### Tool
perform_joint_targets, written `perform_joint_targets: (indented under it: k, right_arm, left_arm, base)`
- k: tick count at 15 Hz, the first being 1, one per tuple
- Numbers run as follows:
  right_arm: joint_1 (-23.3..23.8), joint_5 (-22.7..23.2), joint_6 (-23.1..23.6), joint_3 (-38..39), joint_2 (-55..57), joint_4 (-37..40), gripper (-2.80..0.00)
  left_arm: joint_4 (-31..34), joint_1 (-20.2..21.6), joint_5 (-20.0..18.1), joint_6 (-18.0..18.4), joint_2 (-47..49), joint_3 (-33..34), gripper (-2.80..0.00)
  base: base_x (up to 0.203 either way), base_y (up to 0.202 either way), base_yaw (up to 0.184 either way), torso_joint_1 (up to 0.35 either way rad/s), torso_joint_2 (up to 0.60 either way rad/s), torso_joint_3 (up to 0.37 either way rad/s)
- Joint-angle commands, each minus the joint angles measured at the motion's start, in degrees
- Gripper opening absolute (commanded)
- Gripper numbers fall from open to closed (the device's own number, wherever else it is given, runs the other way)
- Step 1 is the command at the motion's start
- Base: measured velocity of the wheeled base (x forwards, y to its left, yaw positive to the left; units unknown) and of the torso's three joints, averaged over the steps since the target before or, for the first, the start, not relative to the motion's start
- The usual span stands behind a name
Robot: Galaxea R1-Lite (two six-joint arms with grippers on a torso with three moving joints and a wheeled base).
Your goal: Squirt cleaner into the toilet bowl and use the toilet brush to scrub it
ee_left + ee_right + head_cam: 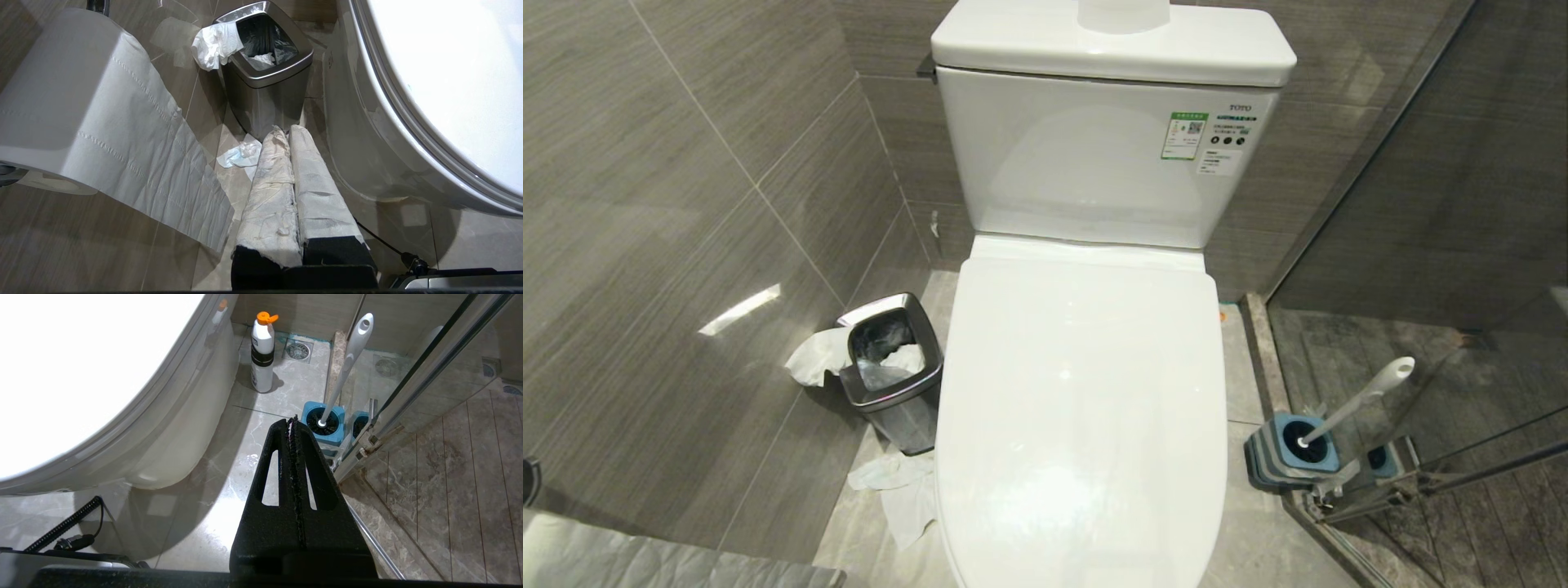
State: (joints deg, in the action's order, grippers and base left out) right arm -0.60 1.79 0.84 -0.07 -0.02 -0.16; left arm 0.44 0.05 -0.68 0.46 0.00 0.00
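The toilet's white lid (1086, 408) is down, so the inside of the toilet bowl is hidden; only the bowl's outer wall (171, 433) (359, 155) shows. The toilet brush (1364, 396) (347, 363) stands tilted, its black head down in a square blue holder (1294, 449) (325, 422) on the floor right of the toilet. No cleaner liquid is in view. A white bottle with an orange cap (261, 351) stands by the toilet's base. My left gripper (284, 130), its fingers wrapped in white, hangs shut and empty near the bin. My right gripper (293, 419) is shut and empty, short of the holder. Neither arm is in the head view.
A square steel bin (890, 376) (265, 81) with tissue hanging over its rim stands left of the toilet. Crumpled tissues (898, 490) lie on the floor. A toilet roll (81, 102) trails paper close to the left gripper. A glass shower partition (1421, 245) runs just behind the brush.
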Motion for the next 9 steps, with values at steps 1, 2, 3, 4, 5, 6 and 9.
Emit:
perform_joint_targets:
  k: [1,2,3,4,5,6,9]
  right_arm:
    - [-0.02,0.05,0.04,-0.01,0.02,-0.02,-2.80]
    - [-0.02,0.05,0.04,-0.01,0.02,-0.02,-2.80]
    - [-0.02,0.05,0.04,0.07,0.02,-0.02,-2.80]
    - [-0.02,0.05,0.04,0.07,0.02,-0.02,-2.80]
    - [-0.02,0.05,0.04,0.06,0.02,-0.02,-2.80]
    - [-0.02,0.05,0.04,-0.01,0.02,-0.02,-2.80]
    - [-0.02,0.05,0.04,-0.01,0.02,-0.02,-2.80]
  left_arm:
    - [0.00,-0.03,-0.02,0.03,0.09,0.18,-2.80]
    - [0.00,0.01,-0.02,0.06,0.09,0.18,-2.80]
    - [0.00,0.04,-0.02,-0.02,0.09,0.18,-2.80]
    - [0.00,0.00,-0.02,0.03,0.09,0.18,-2.80]
    - [0.00,0.00,-0.02,0.06,0.09,0.18,-2.80]
    - [0.00,0.02,-0.02,0.02,0.09,0.18,-2.80]
    - [0.00,-0.03,-0.02,-0.02,0.09,0.18,-2.80]
  base:
    - [0.000,0.000,0.000,0.000,0.00,0.000]
    - [0.000,0.000,0.000,0.000,0.00,0.000]
    - [0.000,0.000,0.000,0.000,0.00,0.000]
    - [0.000,0.000,0.000,0.000,0.00,0.000]
    - [0.000,0.000,0.000,0.000,0.00,0.000]
    - [0.000,0.000,0.000,0.000,0.00,0.000]
    - [0.000,0.000,0.000,0.000,0.00,0.000]
